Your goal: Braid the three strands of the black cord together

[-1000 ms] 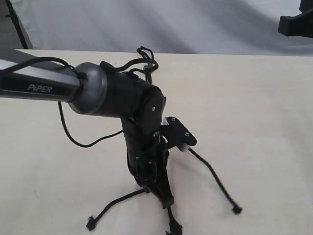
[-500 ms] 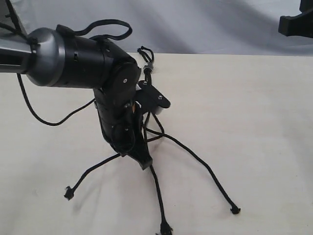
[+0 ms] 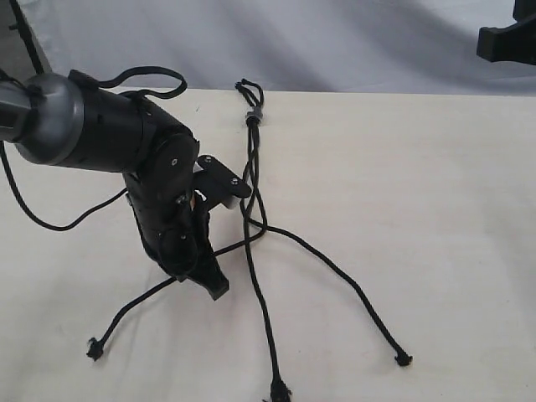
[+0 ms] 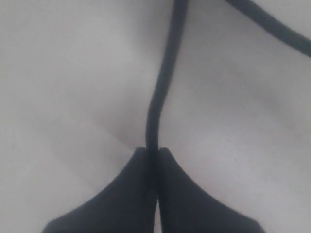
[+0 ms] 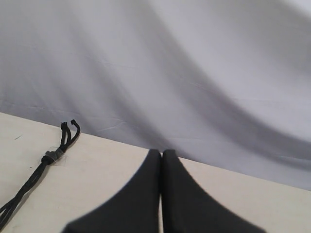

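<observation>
Thin black braided cord lies on the pale beige tabletop. Its small knotted loop with a grey band sits at the far edge, near the middle. From there its three strands run toward the near edge, crossing one another partway along. The left strand ends in a frayed knot at near left, the middle strand ends at the near edge, and the right strand ends at near right. The black, taper-fingered left gripper is pinching the left strand close over the table. The right gripper is at far right, its fingers pressed together on nothing, facing a pale grey cloth backdrop.
</observation>
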### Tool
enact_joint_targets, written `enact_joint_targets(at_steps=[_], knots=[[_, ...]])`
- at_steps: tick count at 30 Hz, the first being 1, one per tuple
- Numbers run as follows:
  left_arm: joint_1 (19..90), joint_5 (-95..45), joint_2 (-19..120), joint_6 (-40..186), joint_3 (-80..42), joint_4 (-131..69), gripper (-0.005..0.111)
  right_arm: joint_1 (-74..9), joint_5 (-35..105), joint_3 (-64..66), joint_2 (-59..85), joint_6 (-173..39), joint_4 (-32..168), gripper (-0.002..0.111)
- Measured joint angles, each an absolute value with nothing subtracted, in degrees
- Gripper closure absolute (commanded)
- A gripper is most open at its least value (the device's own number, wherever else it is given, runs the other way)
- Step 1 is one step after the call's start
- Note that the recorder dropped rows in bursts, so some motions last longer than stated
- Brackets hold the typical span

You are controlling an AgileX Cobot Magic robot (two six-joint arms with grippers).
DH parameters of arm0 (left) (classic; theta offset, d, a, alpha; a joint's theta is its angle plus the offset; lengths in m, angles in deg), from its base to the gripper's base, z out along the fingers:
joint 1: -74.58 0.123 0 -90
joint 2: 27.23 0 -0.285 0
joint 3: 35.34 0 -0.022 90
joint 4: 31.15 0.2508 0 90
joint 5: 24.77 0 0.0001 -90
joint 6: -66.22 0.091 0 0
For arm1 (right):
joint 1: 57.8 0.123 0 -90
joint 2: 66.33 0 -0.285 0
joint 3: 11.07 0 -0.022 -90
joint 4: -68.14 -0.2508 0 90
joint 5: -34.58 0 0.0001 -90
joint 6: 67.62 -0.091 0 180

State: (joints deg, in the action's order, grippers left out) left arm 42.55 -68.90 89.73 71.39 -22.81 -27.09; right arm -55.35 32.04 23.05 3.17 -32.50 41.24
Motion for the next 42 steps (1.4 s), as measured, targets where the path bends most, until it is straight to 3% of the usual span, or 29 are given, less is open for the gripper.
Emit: enact_joint_targets(at_steps=[4, 6, 9, 11, 13, 16, 19, 24, 30, 32, 33, 35, 42], knots=[[42.55, -68.16, 89.73, 71.39, -22.59, -27.09, 0.055, -55.35, 32.04, 23.05, 3.17, -32.50, 41.24, 0.109], [42.55, -68.16, 89.73, 71.39, -22.54, -27.09, 0.048, -55.35, 32.04, 23.05, 3.17, -32.50, 41.24, 0.109], [42.55, -68.16, 89.16, 70.65, -22.54, -23.28, 0.057, -55.35, 32.70, 23.05, 3.17, -32.74, 40.32, 0.109], [42.55, -68.16, 86.52, 67.92, -23.35, -18.62, 0.078, -55.35, 34.58, 23.05, 3.17, -32.87, 38.19, 0.109], [42.55, -67.75, 81.57, 65.77, -24.72, -14.24, 0.106, -55.35, 39.60, 22.40, 3.28, -32.87, 36.97, 0.109], [42.55, -65.95, 71.80, 59.58, -25.14, -7.11, 0.107, -55.14, 56.99, 17.06, 6.61, -32.87, 36.11, 0.109], [42.55, -65.34, 64.48, 51.59, -24.43, -0.37, 0.107, -50.27, 65.35, 14.30, 13.45, -33.26, 36.11, 0.109], [44.91, -65.17, 57.45, 39.90, -17.69, 10.48, 0.107, -37.25, 67.33, 11.46, 26.00, -36.09, 36.02, 0.109], [58.36, -61.36, 56.28, 30.39, -15.53, 14.72, 0.107, -24.14, 67.09, 11.37, 36.37, -47.47, 42.12, 0.108], [60.67, -61.18, 56.28, 29.98, -15.53, 14.09, 0.107, -21.51, 66.77, 10.95, 37.32, -55.00, 48.36, 0.094], [61.00, -60.90, 56.28, 29.86, -15.53, 13.97, 0.107, -20.62, 66.64, 10.81, 37.47, -57.59, 50.63, 0.079], [61.25, -59.79, 56.28, 29.86, -15.53, 12.74, 0.107, -18.39, 66.54, 10.30, 37.69, -64.37, 57.17, 0.068], [61.25, -57.79, 56.28, 33.14, -15.53, 8.30, 0.107, -16.92, 68.04, 9.95, 39.76, -73.77, 62.92, 0.066]])
